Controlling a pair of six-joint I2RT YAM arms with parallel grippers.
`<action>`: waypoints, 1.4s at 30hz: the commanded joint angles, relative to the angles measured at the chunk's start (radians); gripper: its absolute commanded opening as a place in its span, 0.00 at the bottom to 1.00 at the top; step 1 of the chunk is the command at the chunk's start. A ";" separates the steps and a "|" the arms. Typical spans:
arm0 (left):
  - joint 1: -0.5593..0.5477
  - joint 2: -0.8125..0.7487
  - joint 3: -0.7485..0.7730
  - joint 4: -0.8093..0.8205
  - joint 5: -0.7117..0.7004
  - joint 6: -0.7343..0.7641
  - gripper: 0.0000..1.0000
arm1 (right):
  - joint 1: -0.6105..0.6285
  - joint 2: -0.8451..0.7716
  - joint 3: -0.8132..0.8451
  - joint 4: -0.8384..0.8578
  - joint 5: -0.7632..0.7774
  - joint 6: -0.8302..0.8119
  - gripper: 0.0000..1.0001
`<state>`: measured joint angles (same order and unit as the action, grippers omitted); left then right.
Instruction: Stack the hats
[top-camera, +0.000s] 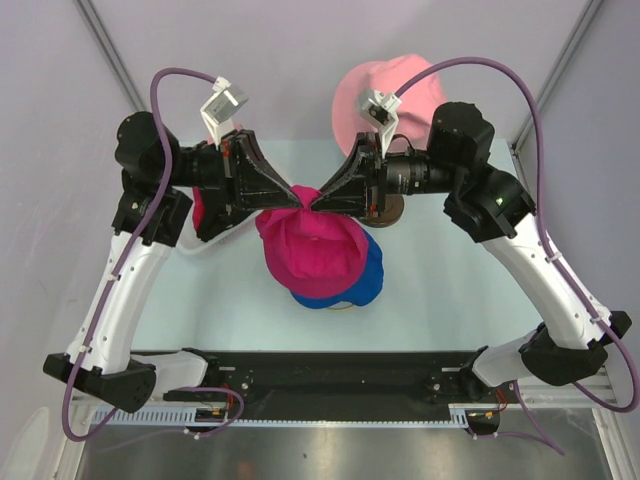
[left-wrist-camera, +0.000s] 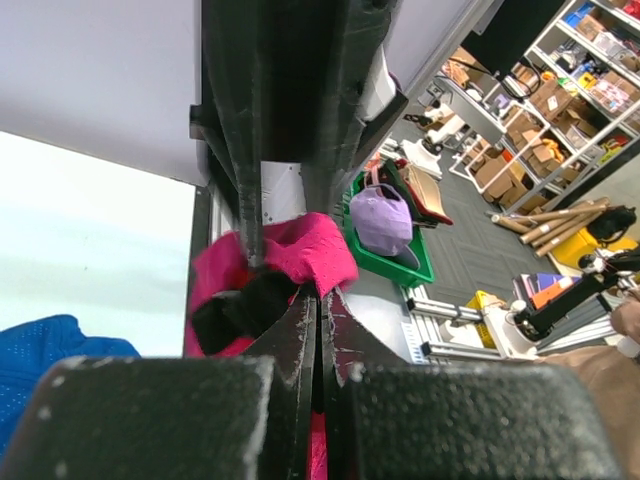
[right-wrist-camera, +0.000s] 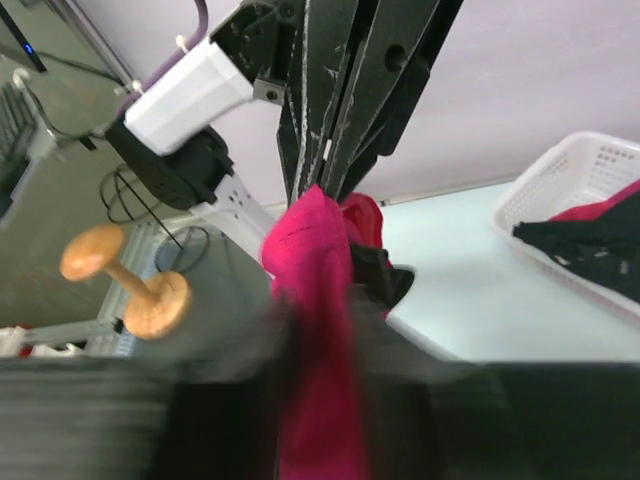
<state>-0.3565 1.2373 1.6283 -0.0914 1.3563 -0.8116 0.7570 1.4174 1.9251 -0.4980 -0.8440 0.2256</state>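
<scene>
The magenta cap (top-camera: 312, 250) hangs from both grippers, which meet tip to tip at its upper edge. My left gripper (top-camera: 296, 197) is shut on the cap's fabric (left-wrist-camera: 300, 248), with the jaws pressed together (left-wrist-camera: 318, 300). My right gripper (top-camera: 317, 198) is also shut on the magenta cap (right-wrist-camera: 312, 290); its wrist view is blurred. The royal-blue cap (top-camera: 365, 285) lies on the table right under the magenta one and also shows in the left wrist view (left-wrist-camera: 50, 350). The salmon-pink bucket hat (top-camera: 385, 95) sits at the back. No light-pink cap is in view.
A white slatted basket (right-wrist-camera: 575, 185) (top-camera: 205, 245) holding dark and red fabric stands to the left, mostly hidden under my left arm. A wooden stand (right-wrist-camera: 130, 290) shows beyond the table in the right wrist view. Pale lavender walls enclose the table at the back and sides.
</scene>
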 joint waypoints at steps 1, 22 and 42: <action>-0.007 0.002 0.034 -0.100 -0.052 0.090 0.17 | 0.013 -0.018 0.035 -0.018 0.026 -0.008 0.03; 0.338 -0.386 -0.344 -0.377 -0.921 0.368 1.00 | 0.219 -0.009 -0.006 0.277 0.566 0.123 0.00; 0.341 -0.492 -0.545 -0.656 -1.292 0.341 1.00 | 0.289 -0.050 -0.175 0.351 0.894 0.251 0.00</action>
<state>-0.0235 0.7349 1.0191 -0.6289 0.2756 -0.5140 1.0256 1.4216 1.8076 -0.1616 -0.0841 0.4274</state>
